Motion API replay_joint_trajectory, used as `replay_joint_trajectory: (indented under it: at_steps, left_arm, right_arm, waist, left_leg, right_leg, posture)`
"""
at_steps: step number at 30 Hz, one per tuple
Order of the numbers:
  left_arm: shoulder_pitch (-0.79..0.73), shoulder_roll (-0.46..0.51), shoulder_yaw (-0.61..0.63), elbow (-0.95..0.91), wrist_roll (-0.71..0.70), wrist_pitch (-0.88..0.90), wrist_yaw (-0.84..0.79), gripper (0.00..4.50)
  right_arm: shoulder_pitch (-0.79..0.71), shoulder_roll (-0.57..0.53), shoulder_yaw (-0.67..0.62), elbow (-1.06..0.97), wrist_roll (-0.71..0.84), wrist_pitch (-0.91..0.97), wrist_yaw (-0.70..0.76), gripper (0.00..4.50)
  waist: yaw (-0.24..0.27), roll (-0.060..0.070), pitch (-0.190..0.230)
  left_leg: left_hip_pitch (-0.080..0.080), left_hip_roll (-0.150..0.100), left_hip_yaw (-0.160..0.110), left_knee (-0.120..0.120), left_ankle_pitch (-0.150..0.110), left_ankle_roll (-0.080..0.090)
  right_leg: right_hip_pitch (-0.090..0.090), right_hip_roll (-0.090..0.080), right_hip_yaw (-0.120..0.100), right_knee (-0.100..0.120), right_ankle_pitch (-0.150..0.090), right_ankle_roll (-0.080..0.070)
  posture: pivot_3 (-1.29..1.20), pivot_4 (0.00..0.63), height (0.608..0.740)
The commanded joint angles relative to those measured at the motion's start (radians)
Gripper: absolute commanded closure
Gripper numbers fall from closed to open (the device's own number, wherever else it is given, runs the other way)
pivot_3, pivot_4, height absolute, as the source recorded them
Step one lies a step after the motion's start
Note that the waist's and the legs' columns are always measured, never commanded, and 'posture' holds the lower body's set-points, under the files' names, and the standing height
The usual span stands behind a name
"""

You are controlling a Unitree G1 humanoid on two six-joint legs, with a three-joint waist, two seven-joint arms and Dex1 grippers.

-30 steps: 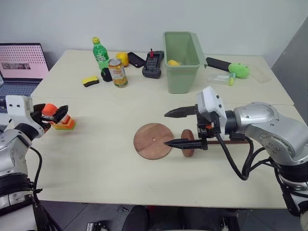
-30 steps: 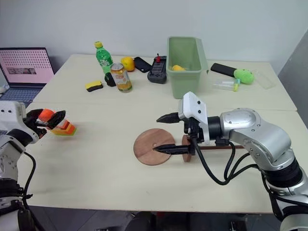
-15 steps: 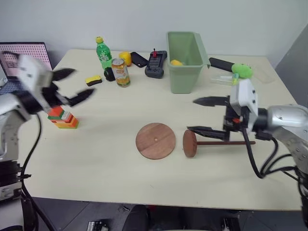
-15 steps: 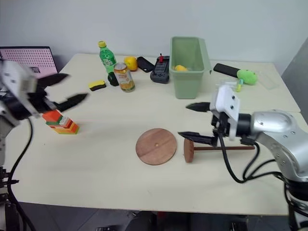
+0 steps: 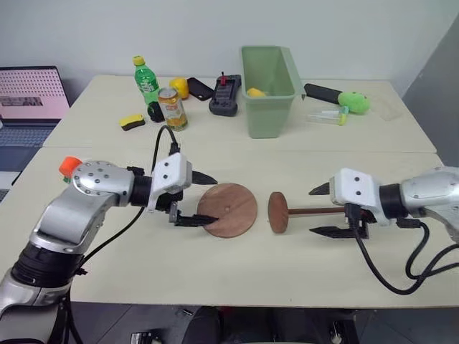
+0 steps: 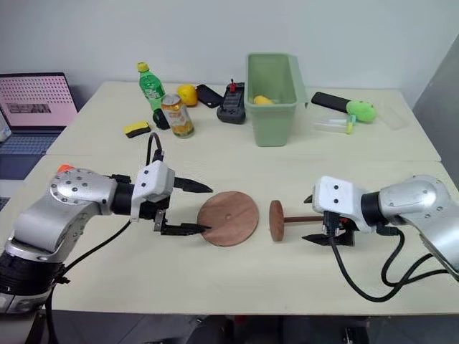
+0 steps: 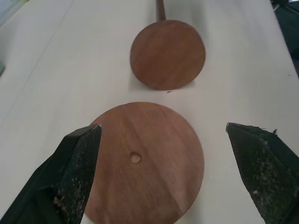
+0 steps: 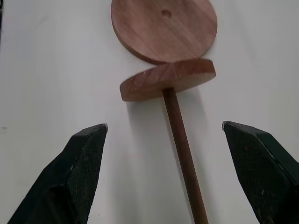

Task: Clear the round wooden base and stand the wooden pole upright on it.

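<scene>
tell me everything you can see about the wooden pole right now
The wooden pole is a thin dark-brown rod with a round reddish-brown disc fixed to one end. It lies on its side on the pale table, not upright, the disc standing on its edge beside the round wooden base with a small gap between them. The rod runs away from the base toward the right gripper, whose open fingers sit on either side of it without closing on it.

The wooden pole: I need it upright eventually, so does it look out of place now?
Yes. The wooden pole lies on its side on the table, its end disc on edge beside the bare round wooden base.
</scene>
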Motion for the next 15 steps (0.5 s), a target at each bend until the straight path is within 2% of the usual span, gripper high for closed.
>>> replay_joint_trajectory:
  at_steps: [1,5,15]
  left_arm:
    - [0.029,-0.027,-0.024,-0.068,0.035,-0.037,0.023,0.07]
    - [0.059,-0.051,-0.042,-0.083,0.068,-0.057,0.044,0.07]
    - [0.086,-0.098,-0.067,-0.077,0.139,-0.084,0.082,0.07]
  right_arm:
    - [-0.151,0.034,0.184,0.135,-0.187,-0.064,0.129,0.37]
    - [-0.26,0.077,0.318,0.286,-0.336,-0.153,0.247,0.37]
    - [-0.423,0.228,0.471,0.561,-0.555,-0.317,0.453,0.37]
  waist:
    - [0.0,0.0,0.001]
    - [0.0,0.001,0.001]
    - [0.001,0.001,0.001]
  left_leg:
    - [0.0,0.0,0.0,0.0,0.0,0.0]
    - [0.0,0.0,0.0,0.0,0.0,0.0]
    - [0.0,0.0,-0.001,0.0,0.0,0.0]
  right_leg:
    - [0.0,0.0,0.0,0.0,0.0,0.0]
    - [0.0,0.0,0.0,0.0,0.0,0.0]
    - [0.0,-0.001,-0.001,0.0,0.0,0.0]
  posture:
    - [0.0,0.15,0.74]
    - [0.0,0.15,0.74]
    - [0.0,0.15,0.74]
